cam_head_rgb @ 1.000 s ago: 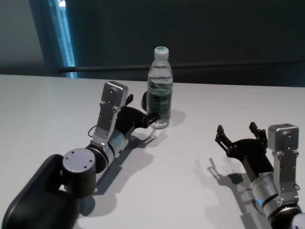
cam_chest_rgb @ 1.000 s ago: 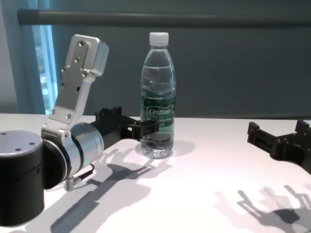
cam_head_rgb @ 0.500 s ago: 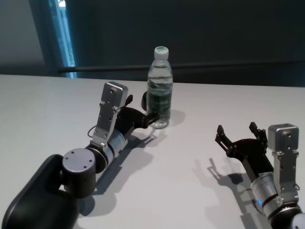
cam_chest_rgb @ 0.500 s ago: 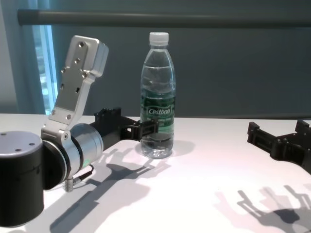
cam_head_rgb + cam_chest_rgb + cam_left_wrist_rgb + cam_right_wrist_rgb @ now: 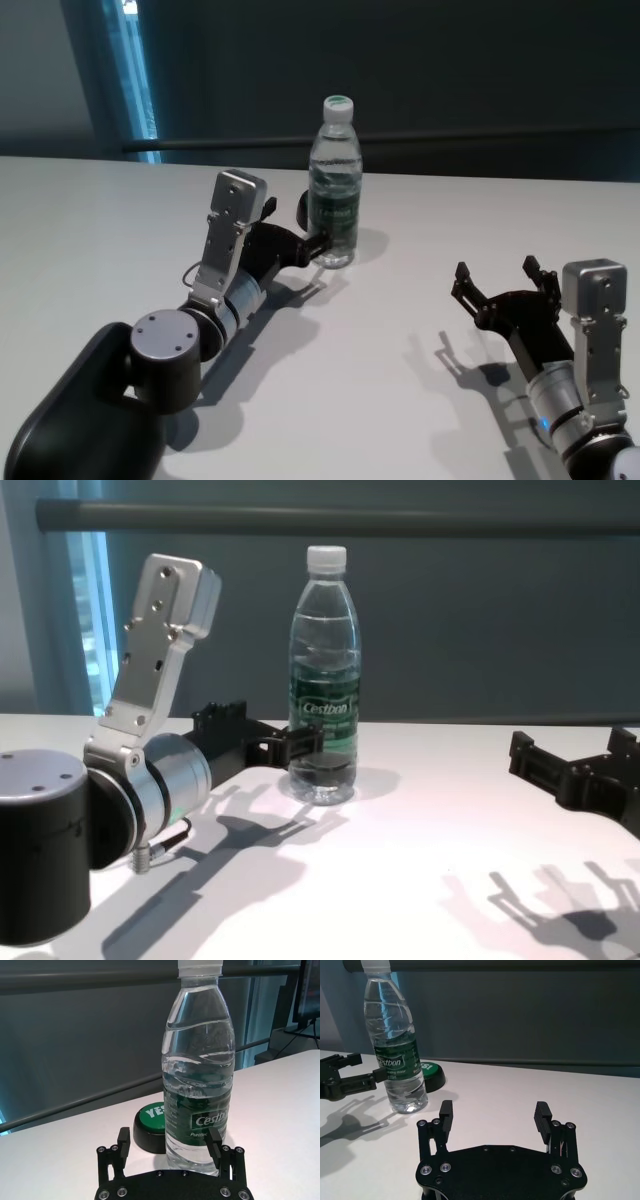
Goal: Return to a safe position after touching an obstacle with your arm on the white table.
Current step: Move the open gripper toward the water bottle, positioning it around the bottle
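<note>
Head view shows the water bottle (image 5: 335, 185) standing upright toward the far middle of the white counter (image 5: 400, 330), with the left claw (image 5: 312, 243) reaching in low beside its base. From the left wrist view the bottle (image 5: 199, 1070) stands between the two spread fingers (image 5: 215, 1141), closer to one of them; that finger looks to be touching or just short of the plastic, though actual contact cannot be confirmed. The claw is wide open and grips nothing. A low green-topped round object (image 5: 151, 1126) sits just behind the bottle, on the counter.

Chest view has the left forearm lying low over the counter, its silver wrist link raised up, and the claw tips at the bottle's lower part (image 5: 324, 770), level with the lower part of the label.

The right claw (image 5: 497, 282) hovers well apart on the robot's right side, fingers open and empty, idle; its wrist view looks across at the bottle (image 5: 395, 1045) from a distance.

Judging progress: the touching part seems done or at its peak, since the left arm is right at the obstacle. The retreat to a safe pose appears not yet made. What is left is drawing the left arm back and clear of the bottle without tipping it, since it stands tall on a narrow base.
</note>
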